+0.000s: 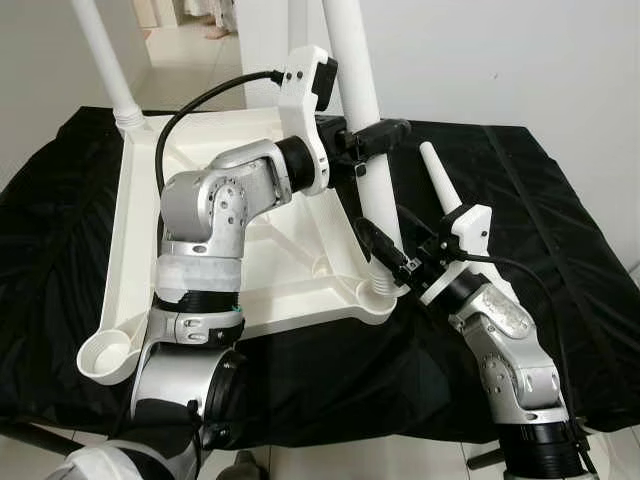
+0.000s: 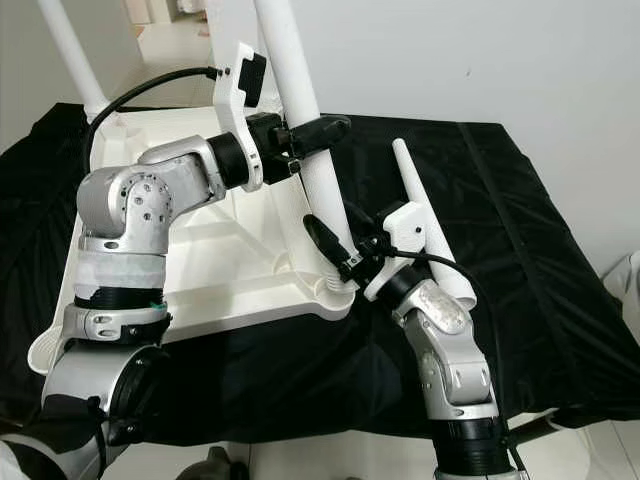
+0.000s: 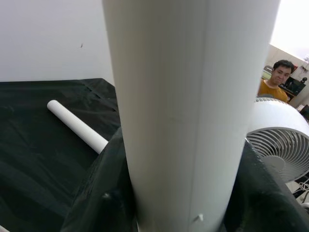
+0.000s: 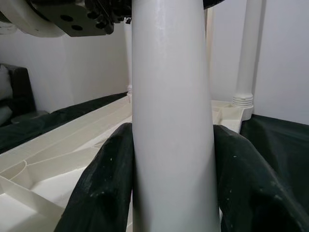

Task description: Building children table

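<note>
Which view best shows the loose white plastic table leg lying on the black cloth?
Right eye view: the loose white plastic leg lies nearly full length beside the right arm. Left eye view shows mostly its tapered tip; left wrist view shows one short end; right wrist view faces the gripped leg instead.

Even, bright indoor light fills both head views, which are sharp, with no motion blur. The black cloth (image 1: 560,250) swallows detail and shows only faint sheen along its folds, while the white tabletop (image 1: 200,290) nears overexposure. In the left wrist view the table leg (image 3: 188,116) is so close it looks soft, and the upper right of the frame blows out, perhaps from a window. The right wrist view is dimmer, its fingers (image 4: 104,193) slightly blurred at the lower edge.
</note>
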Controlling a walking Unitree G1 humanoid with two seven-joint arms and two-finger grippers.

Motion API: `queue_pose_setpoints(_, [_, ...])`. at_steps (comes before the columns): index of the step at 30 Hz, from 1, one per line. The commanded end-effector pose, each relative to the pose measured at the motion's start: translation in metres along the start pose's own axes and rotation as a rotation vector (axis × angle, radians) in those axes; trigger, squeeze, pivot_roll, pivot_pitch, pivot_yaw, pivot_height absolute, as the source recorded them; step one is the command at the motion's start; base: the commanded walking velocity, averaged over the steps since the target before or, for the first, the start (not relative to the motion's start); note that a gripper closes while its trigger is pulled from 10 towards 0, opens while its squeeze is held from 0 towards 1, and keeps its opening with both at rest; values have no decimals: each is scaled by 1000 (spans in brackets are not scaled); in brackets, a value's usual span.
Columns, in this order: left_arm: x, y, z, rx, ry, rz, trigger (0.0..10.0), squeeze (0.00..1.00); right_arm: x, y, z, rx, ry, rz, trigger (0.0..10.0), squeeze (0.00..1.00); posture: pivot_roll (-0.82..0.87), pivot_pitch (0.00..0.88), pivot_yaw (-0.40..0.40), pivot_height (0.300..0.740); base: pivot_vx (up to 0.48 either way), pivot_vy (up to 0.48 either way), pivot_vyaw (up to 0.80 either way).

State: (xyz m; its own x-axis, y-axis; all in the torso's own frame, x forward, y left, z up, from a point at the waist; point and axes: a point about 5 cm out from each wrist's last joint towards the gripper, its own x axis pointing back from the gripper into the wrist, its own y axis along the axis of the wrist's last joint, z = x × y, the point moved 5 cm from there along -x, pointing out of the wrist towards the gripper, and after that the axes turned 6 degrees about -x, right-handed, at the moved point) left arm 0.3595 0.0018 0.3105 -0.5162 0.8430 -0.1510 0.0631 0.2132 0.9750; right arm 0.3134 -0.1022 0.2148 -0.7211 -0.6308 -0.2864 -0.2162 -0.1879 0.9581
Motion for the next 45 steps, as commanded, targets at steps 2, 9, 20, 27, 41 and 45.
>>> queue_pose_setpoints(2, [-2, 5, -7, -8, -23, -11, 0, 0, -1, -3, -8, 25, -48, 28, 10000, 0, 35, 14, 20, 740, 0, 0, 0])
queue_pose_setpoints(9, [-4, 16, -4, -93, 33, -31, 10000, 0, -6, -15, -30, 32, -197, 110, 10000, 1000, 39, 22, 17, 740, 0, 0, 0])
queue_pose_setpoints(20, [-4, 23, -14, -238, 95, -76, 10000, 0, -16, -16, -36, 122, -293, 183, 10000, 0, 40, 31, 17, 740, 0, 0, 0])
queue_pose_setpoints(27, [-9, 20, -24, -327, 128, -93, 10000, 0, -25, -17, -35, 171, -307, 230, 10000, 0, 49, 32, 9, 740, 0, 0, 0])
queue_pose_setpoints(41, [-15, 11, -32, -362, 149, -97, 10000, 0, -43, -14, -22, 258, -266, 268, 10000, 0, 57, 27, -1, 740, 0, 0, 0])
queue_pose_setpoints(45, [-15, 10, -33, -369, 151, -101, 10000, 0, -44, -12, -22, 280, -266, 268, 10000, 0, 56, 28, -1, 740, 0, 0, 0])
